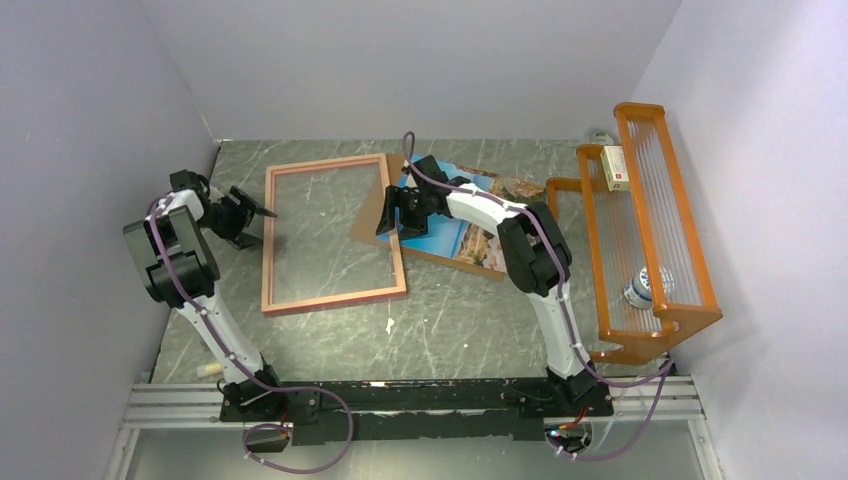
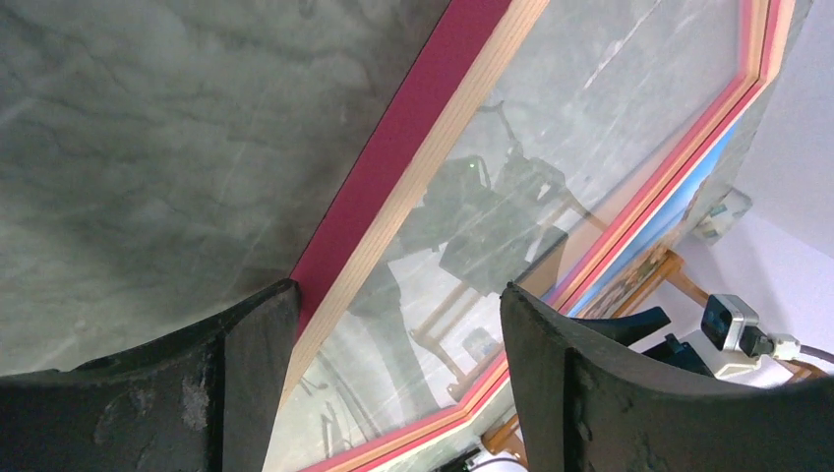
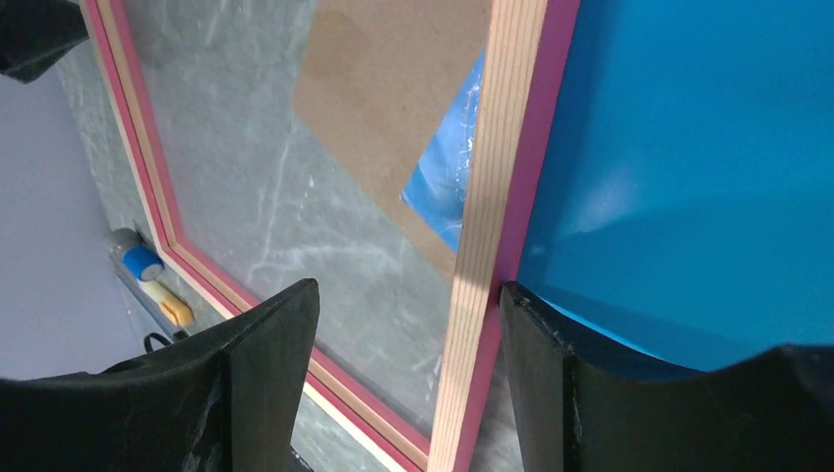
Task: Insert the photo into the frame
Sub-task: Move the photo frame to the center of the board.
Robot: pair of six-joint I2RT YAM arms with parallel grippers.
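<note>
The frame (image 1: 335,297) lies flat on the grey table, pale wood side up, with the table showing through its glass. My left gripper (image 1: 255,212) is open and straddles the frame's left rail (image 2: 393,167), one finger (image 2: 246,374) just outside the rail's pink edge. My right gripper (image 1: 392,215) is open across the right rail (image 3: 502,147), its outer finger (image 3: 551,383) against the pink side. The photo (image 1: 465,240) lies picture up, right of the frame, on the brown backing board (image 1: 372,225). Its blue sky (image 3: 688,147) fills the right part of the right wrist view.
An orange wire rack (image 1: 650,230) stands at the right wall, holding a small white box (image 1: 616,167) and a round tin (image 1: 645,288). A small white scrap (image 1: 389,324) lies in front of the frame. Walls close in on the left, back and right.
</note>
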